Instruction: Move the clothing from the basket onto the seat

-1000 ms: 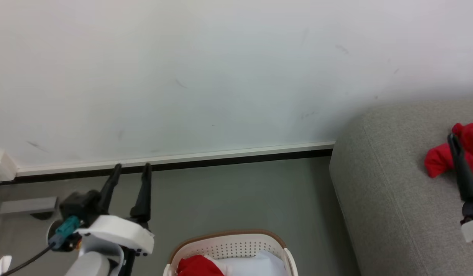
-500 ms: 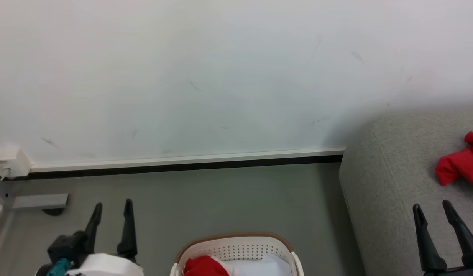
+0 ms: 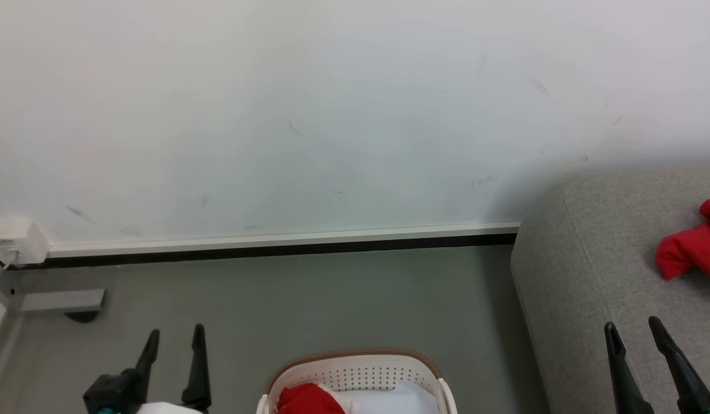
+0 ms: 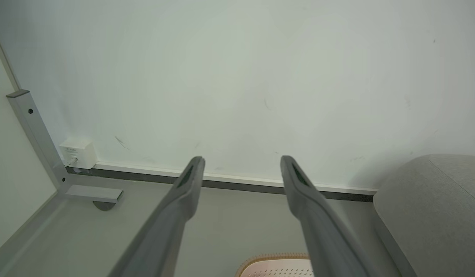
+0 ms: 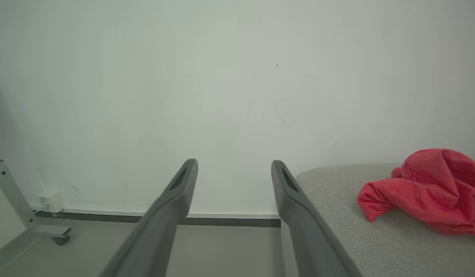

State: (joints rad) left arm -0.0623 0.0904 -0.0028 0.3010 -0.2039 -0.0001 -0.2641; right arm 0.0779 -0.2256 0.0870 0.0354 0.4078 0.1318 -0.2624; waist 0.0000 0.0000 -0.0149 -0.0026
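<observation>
**Over the smooth grey floor [image 3: 332, 299]: open jaws, nothing held**

At the lower left of the head view, the left pincer [image 3: 176, 332], two long dark fingers on a black and white wrist, has its jaws apart with nothing between them. It hangs over the floor, just left of the rounded cream-white plastic laundry basket [image 3: 361, 374] with rows of small holes and a brown wood-coloured rim. Inside the basket, at its left side, lies a bright red soft fabric garment [image 3: 309, 399], touching a plain pale bluish-white sheet [image 3: 392, 397] that takes up the right side. At the lower right, the right pincer [image 3: 632, 325] is spread wide and empty too, its fingers over the front part of the large light grey woven-fabric sofa [image 3: 591, 276] with a rounded corner and a faint seam line. On the seat, farther back and apart from that pincer, a second bright red garment [image 3: 691, 250] lies crumpled. The right wrist view shows it resting in folds on the cushion, clear of both fingers. Behind everything a plain white wall [image 3: 332, 115], lightly scuffed, meets the floor along a white and black skirting strip [image 3: 274, 241]. At the far left a small white box [image 3: 12, 241] sits against the wall at the strip's left end, beside a grey metal frame [image 3: 61, 300] whose foot rests on the floor.
</observation>
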